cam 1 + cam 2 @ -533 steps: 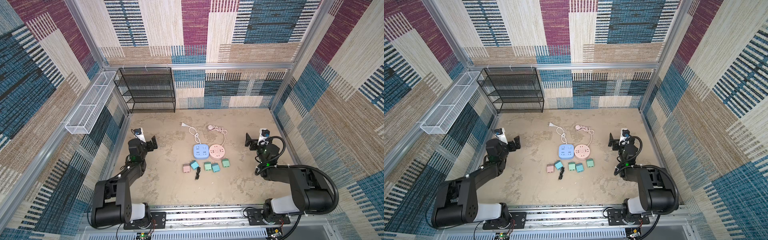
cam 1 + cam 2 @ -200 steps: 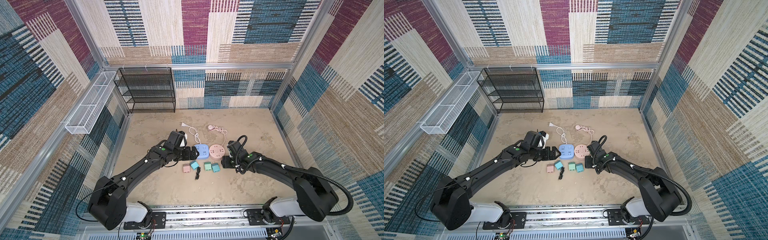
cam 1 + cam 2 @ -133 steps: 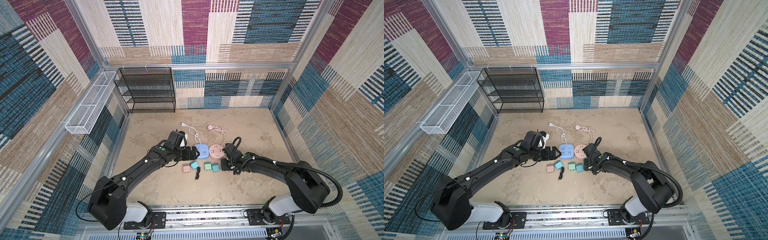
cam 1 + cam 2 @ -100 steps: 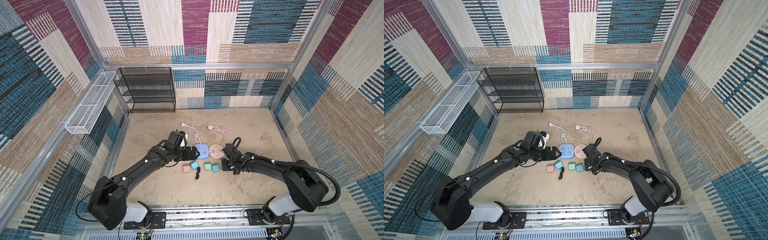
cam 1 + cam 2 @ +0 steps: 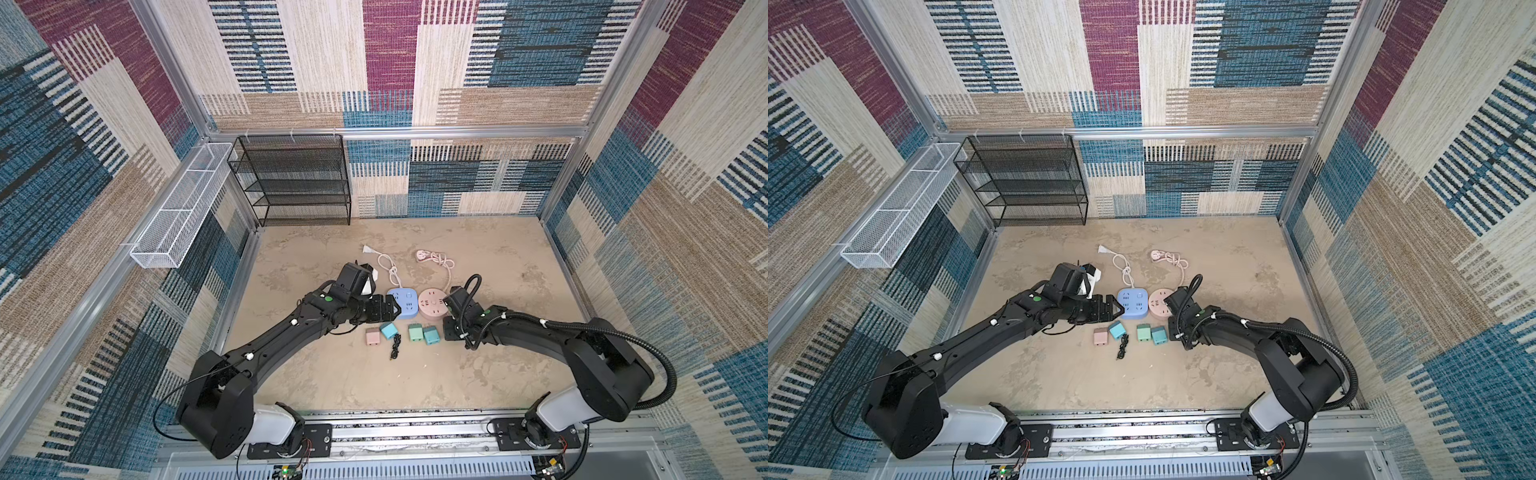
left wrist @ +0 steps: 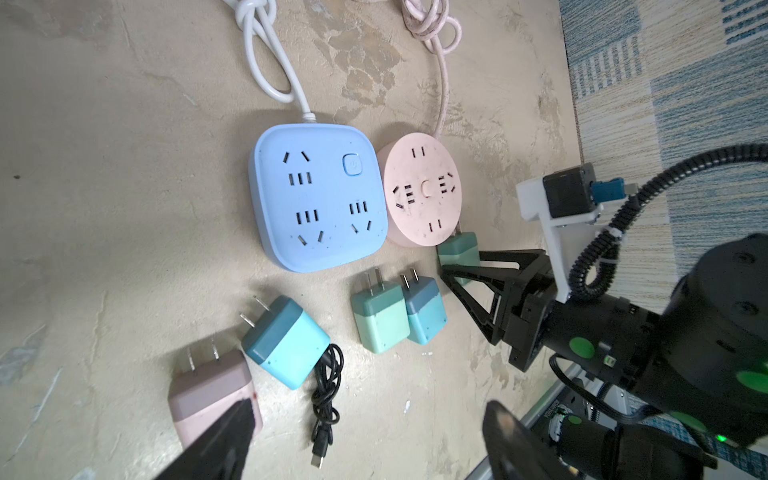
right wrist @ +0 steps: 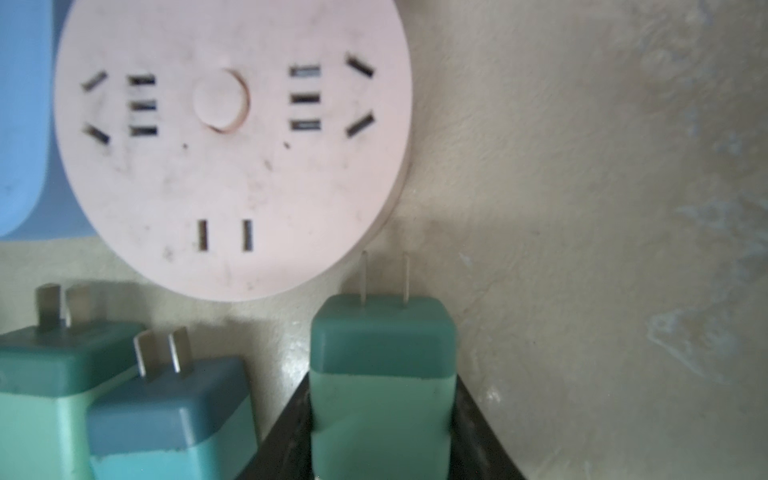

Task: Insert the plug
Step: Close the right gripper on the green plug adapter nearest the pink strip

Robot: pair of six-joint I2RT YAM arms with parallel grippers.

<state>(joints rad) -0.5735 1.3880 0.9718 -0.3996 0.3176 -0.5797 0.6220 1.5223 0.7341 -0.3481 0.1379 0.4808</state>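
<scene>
Item 1. Right claw (image 7: 382, 386): clenched on the green plug (image 7: 380, 340), one black finger flat against each of its sides.

Item 2. Green plug: low over the middle of the surface (image 5: 498, 257), just beside the rim of the pink round socket (image 5: 432, 303), on the side toward the near edge. The two prongs point at the socket. None of the socket's slots is filled. Whether the prongs touch the rim cannot be told.

Item 3. Left claw (image 5: 394, 311): released, fingers wide apart, holding nothing. It is just beside the left side of the blue square socket (image 5: 402, 303).

Item 4. Blue square socket and pink round socket: side by side at mid-surface, touching or nearly so. A white cord (image 6: 266, 54) and a pink cord (image 6: 436, 50) run from them toward the far edge, each knotted.

Item 5. Loose plugs, in a row on the near side of the sockets, prongs toward them: pink plug (image 6: 212, 395), blue plug (image 6: 286, 340), mint plug (image 6: 378, 318) and teal plug (image 6: 424, 311), the last two touching.

Item 6. Black cable (image 6: 328, 395): coiled, beside the blue plug.

Item 7. Black wire rack (image 5: 291, 178): far left corner, upright.

Item 8. White wire basket (image 5: 178, 208): on the left wall.
</scene>
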